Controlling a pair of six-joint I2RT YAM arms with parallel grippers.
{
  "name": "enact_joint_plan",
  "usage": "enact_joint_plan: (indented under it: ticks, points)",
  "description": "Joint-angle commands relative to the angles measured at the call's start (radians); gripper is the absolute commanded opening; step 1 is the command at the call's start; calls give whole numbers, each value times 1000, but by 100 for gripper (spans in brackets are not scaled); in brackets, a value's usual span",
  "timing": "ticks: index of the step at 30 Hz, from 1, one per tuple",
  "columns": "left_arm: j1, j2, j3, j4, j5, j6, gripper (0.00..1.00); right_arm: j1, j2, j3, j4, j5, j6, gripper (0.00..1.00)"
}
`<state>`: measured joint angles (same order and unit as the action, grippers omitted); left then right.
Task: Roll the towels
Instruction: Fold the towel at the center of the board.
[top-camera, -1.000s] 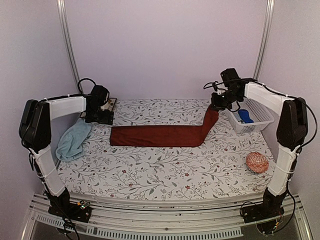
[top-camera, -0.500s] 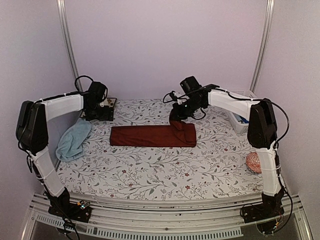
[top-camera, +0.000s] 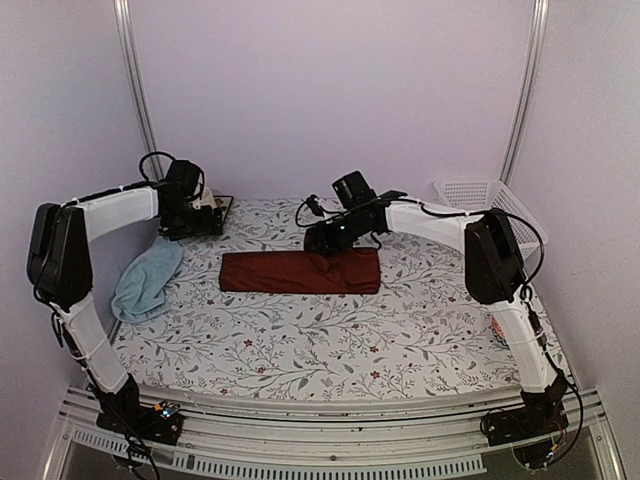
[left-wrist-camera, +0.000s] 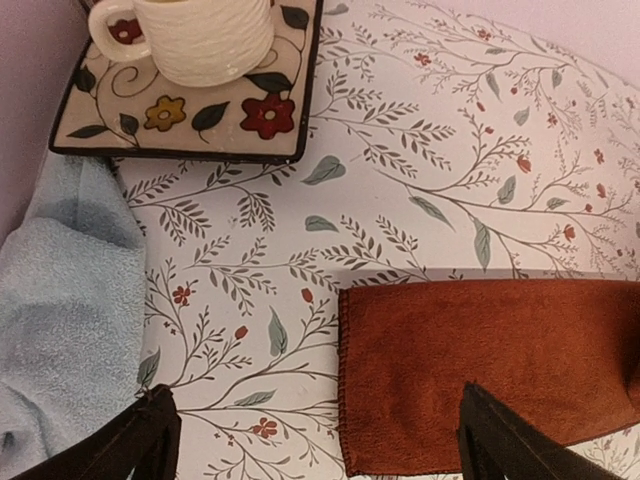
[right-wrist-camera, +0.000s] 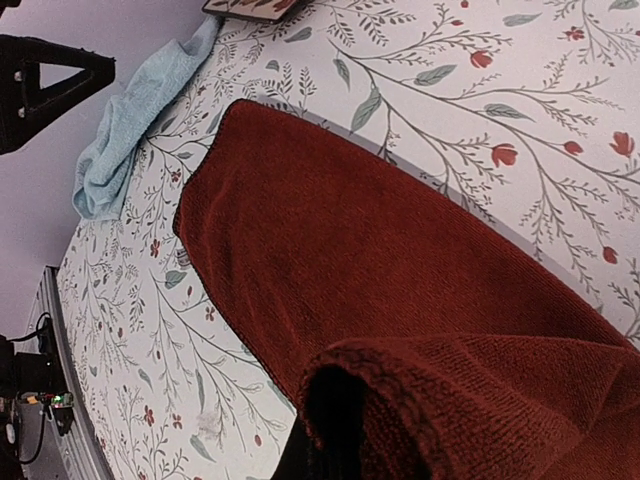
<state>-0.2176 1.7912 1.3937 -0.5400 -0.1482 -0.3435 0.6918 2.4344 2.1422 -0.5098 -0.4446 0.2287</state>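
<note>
Rolling is barely starting: right gripper (top-camera: 322, 240), clamped on maroon towel (top-camera: 280, 272), is doubling its end over; left gripper (left-wrist-camera: 316, 400) is hovering open. Next, I'd guess, tight tucking.

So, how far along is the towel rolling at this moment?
Nothing is rolled yet. In hand: the right tool is shut on the maroon towel, whose right end is doubled back over the flat strip. Left to do: rolling that towel up, then the light blue towel, lying crumpled at the left edge. The left tool is open, holding nothing.
</note>
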Motion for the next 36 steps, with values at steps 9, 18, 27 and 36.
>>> enact_joint_plan:
  ticks: [9, 18, 27, 36]
  points:
    - [-91, 52, 46, 63, 111, -28, 97, -44, -227, -95, 107, 24, -5, 1]
    - [-234, 197, 154, 191, 328, -117, 97, -201, -507, -353, -51, 86, -62, 2]
    - [-333, 418, 387, 265, 552, -215, 97, -280, -687, -524, -160, 101, -124, 2]
    - [-406, 684, 694, 271, 707, -325, 82, -356, -803, -623, -268, 224, -153, 2]
